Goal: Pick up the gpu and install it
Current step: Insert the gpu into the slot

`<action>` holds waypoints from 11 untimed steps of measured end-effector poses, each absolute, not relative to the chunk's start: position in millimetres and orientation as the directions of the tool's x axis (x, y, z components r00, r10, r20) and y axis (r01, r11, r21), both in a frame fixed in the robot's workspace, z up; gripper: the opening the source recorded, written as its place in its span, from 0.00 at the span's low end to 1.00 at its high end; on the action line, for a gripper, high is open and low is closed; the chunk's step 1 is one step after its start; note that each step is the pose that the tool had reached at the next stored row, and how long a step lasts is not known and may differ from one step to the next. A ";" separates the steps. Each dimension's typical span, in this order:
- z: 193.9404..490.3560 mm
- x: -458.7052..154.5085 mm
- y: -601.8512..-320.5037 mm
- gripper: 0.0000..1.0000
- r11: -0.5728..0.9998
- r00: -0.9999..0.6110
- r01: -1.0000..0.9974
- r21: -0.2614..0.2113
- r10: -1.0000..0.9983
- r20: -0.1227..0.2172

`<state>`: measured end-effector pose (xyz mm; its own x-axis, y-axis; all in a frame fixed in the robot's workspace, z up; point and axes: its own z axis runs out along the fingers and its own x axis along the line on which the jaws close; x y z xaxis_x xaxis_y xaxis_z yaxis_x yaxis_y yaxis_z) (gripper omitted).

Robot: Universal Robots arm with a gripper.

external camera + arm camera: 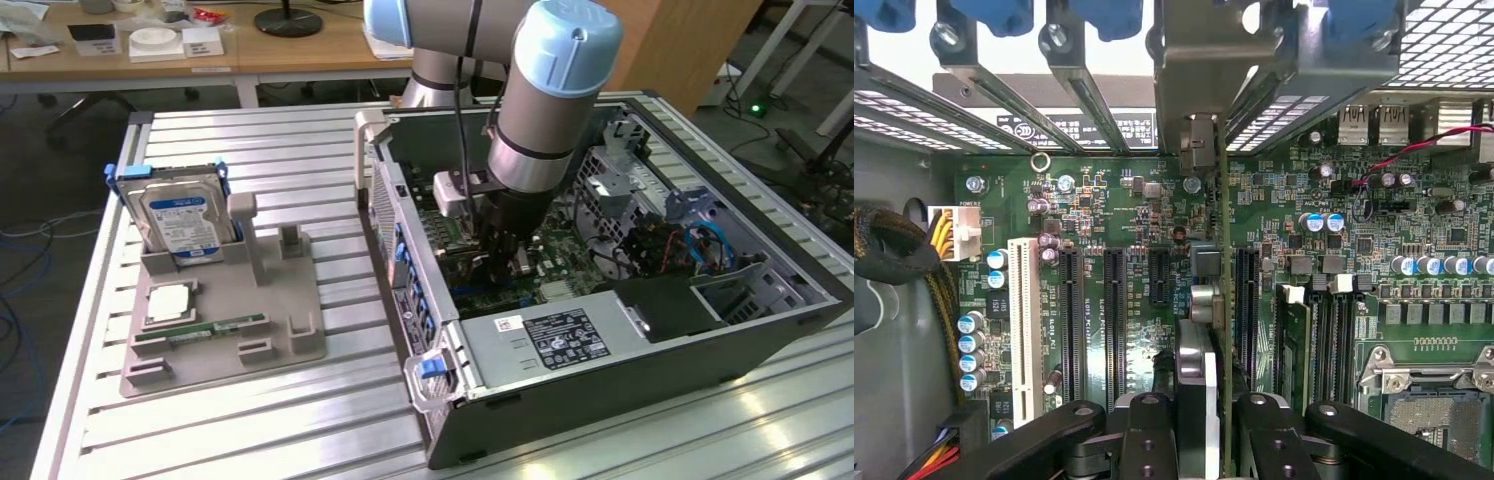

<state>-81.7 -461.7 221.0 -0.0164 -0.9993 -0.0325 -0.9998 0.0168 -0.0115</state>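
So the slatted aluminium counter [267,420] carries an open desktop PC case [747,340] lying on its side on the exterior view's right, and the robot arm [541,110] reaches straight down into it. Inside, the green motherboard [1144,230] fills the floor of the case, with a silver power supply [561,340] toward the near end and a bundle of black and blue cables [667,245] off to the exterior view's right. On the exterior view's left, well apart from the case, a grey parts holder [227,320] stands with a blue-labelled hard drive [180,225] upright in it and a small green RAM stick [214,327] lying flat. Down in the case, the pincer [1206,420] is clamped on the gpu [1202,330], which stands on edge between its fingers, running from them to its grey metal end bracket [1199,70] up against the rear slot openings of the case. The card sits just over the motherboard, between the black expansion slots [1114,320] on one side and the RAM sockets [1324,330] on the other; can't tell if it's actually seated.
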 end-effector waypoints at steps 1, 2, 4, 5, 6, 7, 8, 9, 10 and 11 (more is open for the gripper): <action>221.0 -81.6 -461.7 0.28 0.017 -0.016 -1.000 -0.012 -0.999 -0.033; 221.0 -81.6 -461.7 0.28 0.017 -0.016 -1.000 -0.012 -0.999 -0.033; 221.0 -81.6 -461.8 0.28 0.017 -0.016 -1.000 -0.012 -0.999 -0.033; 221.0 -81.6 -461.7 0.28 0.017 -0.016 -1.000 -0.012 -0.999 -0.033; 221.0 -81.6 -461.7 0.28 0.017 -0.016 -1.000 -0.012 -0.999 -0.033; 221.0 -81.7 -461.7 0.28 0.017 -0.016 -1.000 -0.011 -0.999 -0.033; 221.0 -81.6 -461.7 0.28 0.017 -0.016 -1.000 -0.012 -0.999 -0.033; 221.0 -81.6 -461.8 0.28 0.017 -0.016 -1.000 -0.012 -0.999 -0.032; 221.0 -81.6 -461.7 0.28 0.017 -0.016 -1.000 -0.011 -0.999 -0.033; 221.0 -81.6 -461.7 0.28 0.017 -0.016 -1.000 -0.012 -0.999 -0.033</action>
<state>-81.6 -461.7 221.0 -0.0164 -0.9993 -0.0325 -0.9998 0.0167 -0.0115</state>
